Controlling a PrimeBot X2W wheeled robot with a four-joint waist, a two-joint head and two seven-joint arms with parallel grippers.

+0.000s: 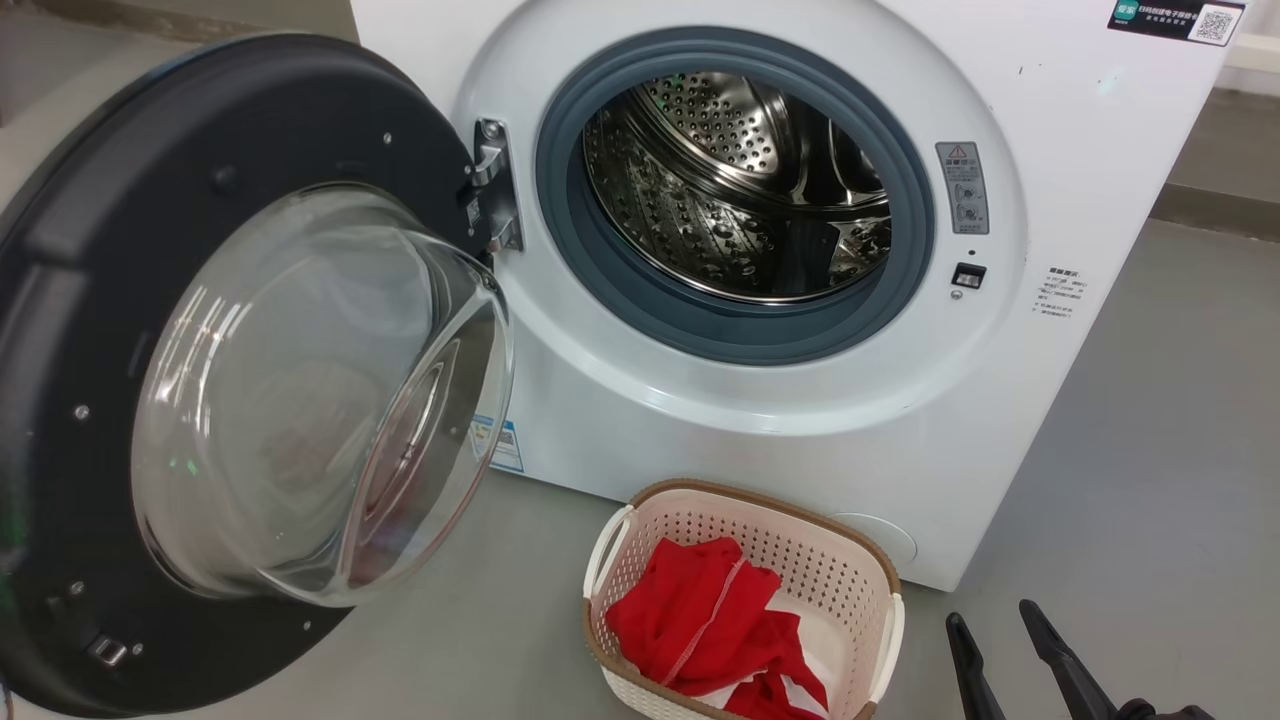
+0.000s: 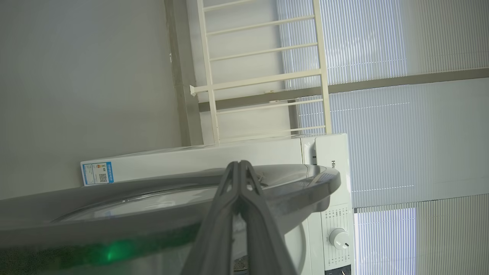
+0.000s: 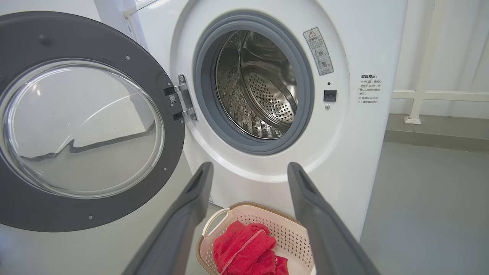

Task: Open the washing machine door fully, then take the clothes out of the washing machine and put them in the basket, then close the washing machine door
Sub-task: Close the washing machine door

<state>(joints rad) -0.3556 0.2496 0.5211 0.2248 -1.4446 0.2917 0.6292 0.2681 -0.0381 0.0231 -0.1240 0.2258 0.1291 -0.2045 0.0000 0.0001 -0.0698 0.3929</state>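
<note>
The white washing machine (image 1: 800,430) stands with its door (image 1: 100,200) swung wide to the left, black rim and glass bowl facing me. Nothing lies in its steel drum (image 1: 740,180). On the floor in front sits the cream basket (image 1: 760,497) holding the red clothes (image 1: 700,620). My right gripper (image 1: 995,622) hangs open and empty at the lower right, just right of the basket. In the right wrist view, the right gripper (image 3: 250,168) frames the basket (image 3: 263,206) and clothes (image 3: 240,244) below the drum opening (image 3: 259,88). My left gripper (image 2: 240,166) is shut, with its tips at the door's outer face (image 2: 114,198).
Grey floor (image 1: 1150,450) spreads to the right of the machine. A white railing (image 2: 263,80) and ribbed window panels (image 2: 401,133) stand behind it. A raised kerb (image 3: 439,131) runs along the wall on the right. The machine's control dial (image 2: 339,237) shows in the left wrist view.
</note>
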